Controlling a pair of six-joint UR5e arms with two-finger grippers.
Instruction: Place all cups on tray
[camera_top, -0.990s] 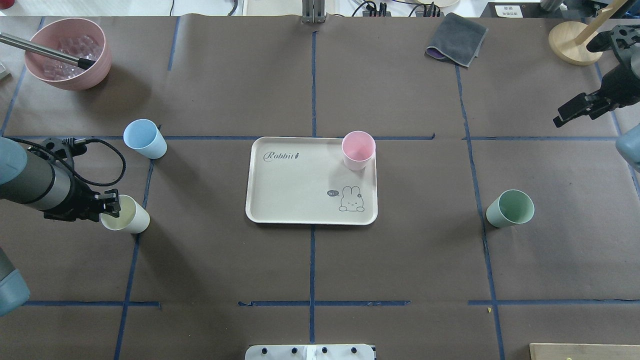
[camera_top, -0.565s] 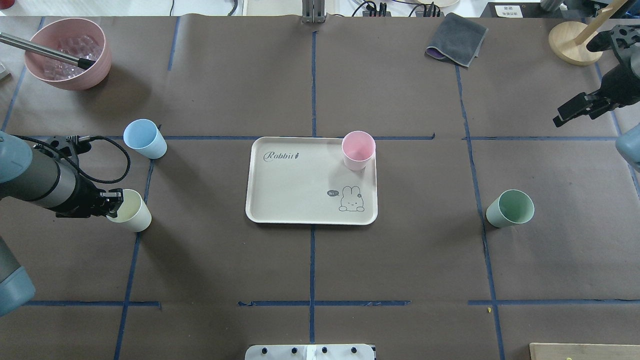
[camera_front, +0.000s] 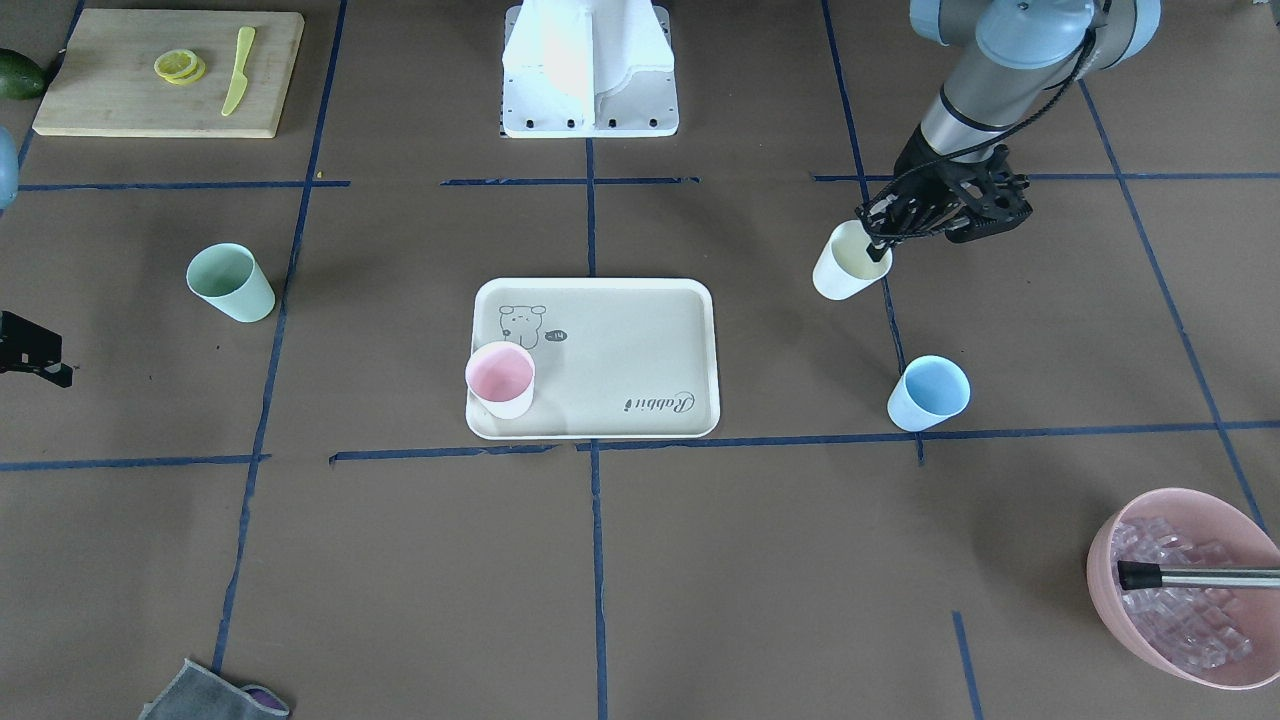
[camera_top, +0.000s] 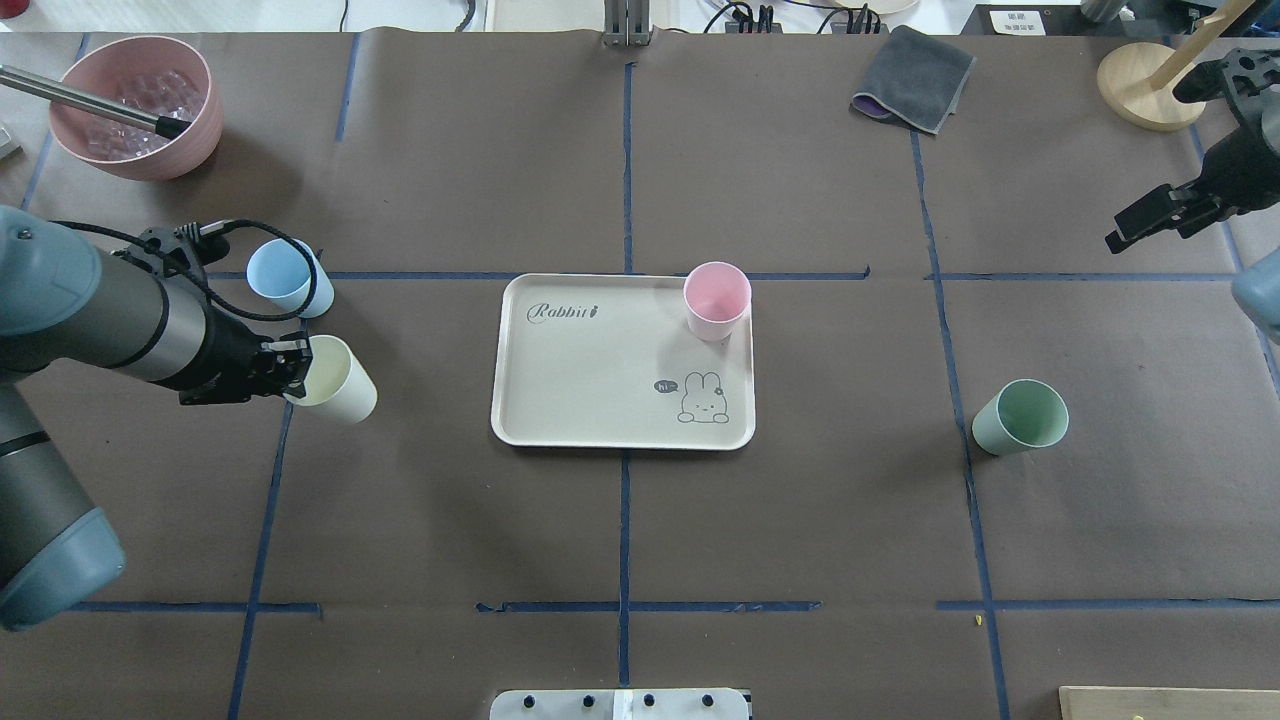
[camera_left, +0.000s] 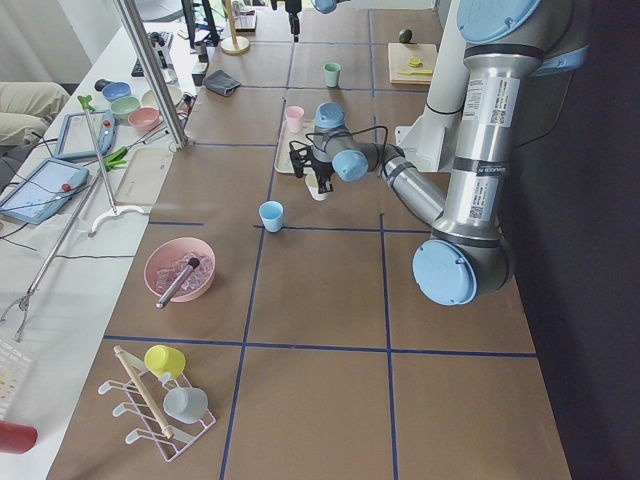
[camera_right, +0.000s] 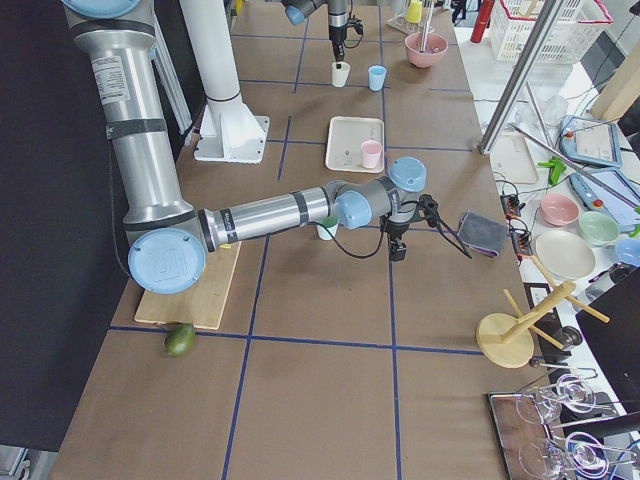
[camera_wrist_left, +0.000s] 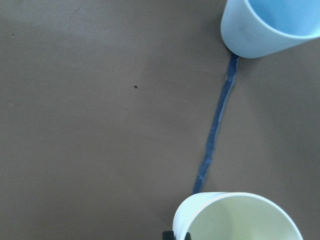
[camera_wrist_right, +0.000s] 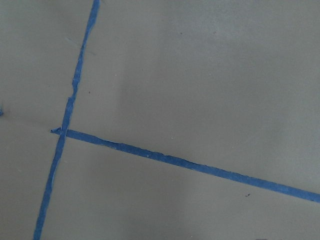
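My left gripper is shut on the rim of the cream-yellow cup and holds it off the table, left of the tray. The wrist view shows the cup's rim pinched at the bottom edge. The light blue cup stands just beyond it on the table. The pink cup stands on the tray's far right corner. The mint green cup stands on the table to the tray's right. My right gripper hovers at the far right, away from all the cups; its jaws stand wide open.
A pink bowl of ice with a metal tool in it sits far left. A grey cloth and a wooden stand lie far right. A cutting board lies by the robot's base.
My left gripper has carried the cream-yellow cup to the right and a little farther away, toward the tray. The right arm and the other cups have not moved.
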